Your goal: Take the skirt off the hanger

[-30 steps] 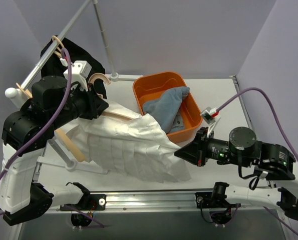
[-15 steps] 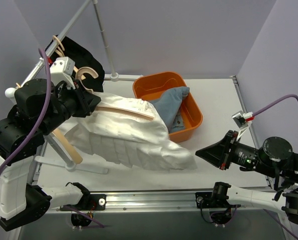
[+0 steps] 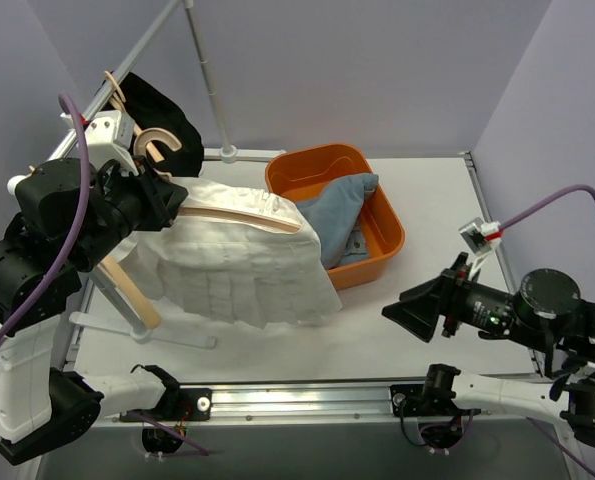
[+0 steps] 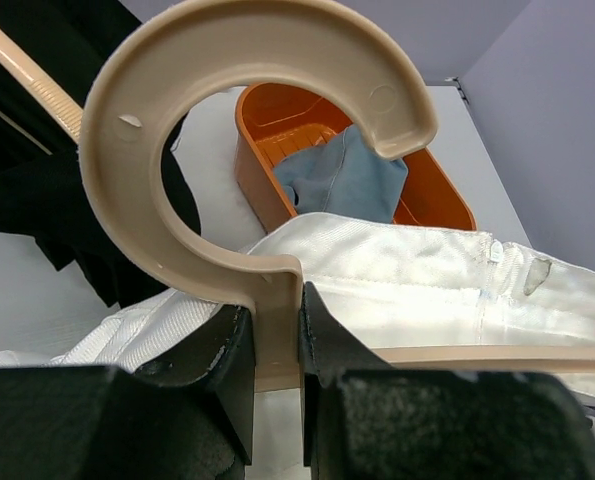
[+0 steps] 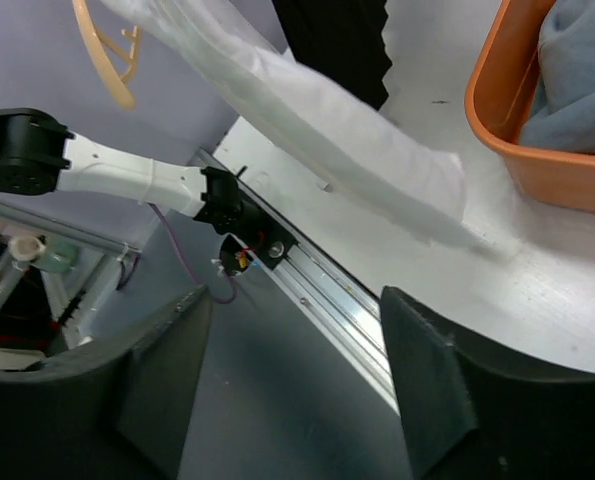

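A white skirt hangs from a tan hanger held up over the table's left half. My left gripper is shut on the hanger's neck, just below its big hook. The skirt's waistband runs along the hanger bar in the left wrist view. My right gripper stands open near the front right edge, apart from the skirt, with nothing between its fingers. The skirt's hem drapes free at the top of the right wrist view.
An orange bin with a blue-grey cloth sits behind the skirt's right end. A black garment hangs on the rack pole at back left. A metal rail runs along the front edge.
My right gripper has opened, let go of the skirt's hem and drawn back to the right. The left arm lifted the hanger up and left, and the hem swung leftward.
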